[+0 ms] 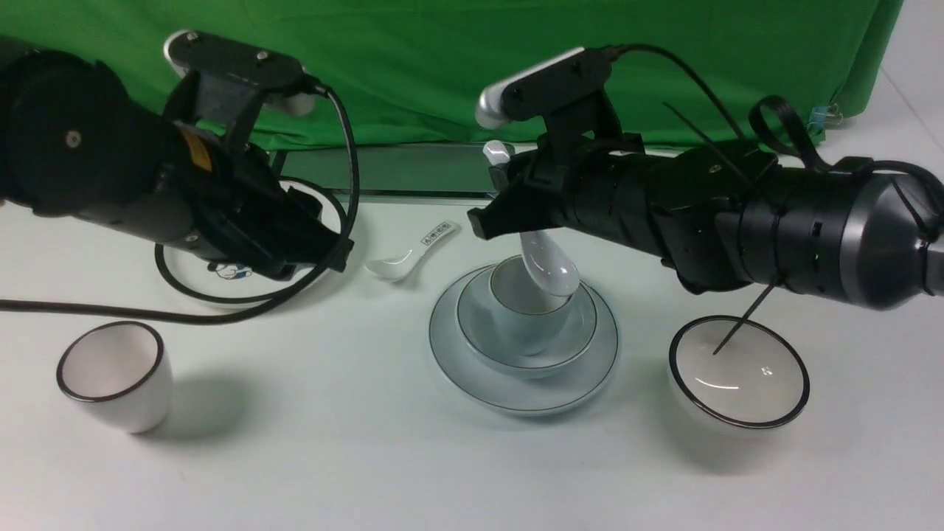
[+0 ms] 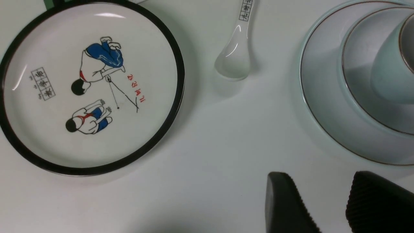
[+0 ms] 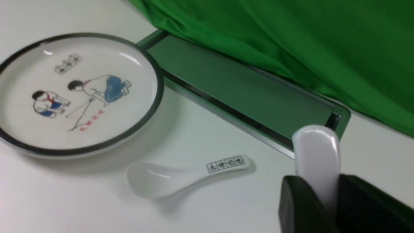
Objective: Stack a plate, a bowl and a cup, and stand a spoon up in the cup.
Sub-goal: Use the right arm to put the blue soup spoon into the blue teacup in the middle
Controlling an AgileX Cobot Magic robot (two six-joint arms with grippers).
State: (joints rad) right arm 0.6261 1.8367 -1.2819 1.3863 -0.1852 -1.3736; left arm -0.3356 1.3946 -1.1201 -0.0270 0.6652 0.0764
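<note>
Right gripper (image 1: 512,195) is pinching the handle of the spoon (image 1: 549,271), which is tilted with its scoop end still above the cup (image 1: 527,324) near the rim. Cup sits in the bowl (image 1: 582,341), bowl on the plate (image 1: 516,392). Left gripper (image 2: 323,194) hangs with its jaws apart, empty. My worry: let go this tilted and the spoon levers on the rim, tipping the cup or flopping out.

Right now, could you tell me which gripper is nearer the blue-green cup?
Right: the right gripper holds the spoon over the cup; the left gripper hangs aside, by the cartoon plate.
</note>
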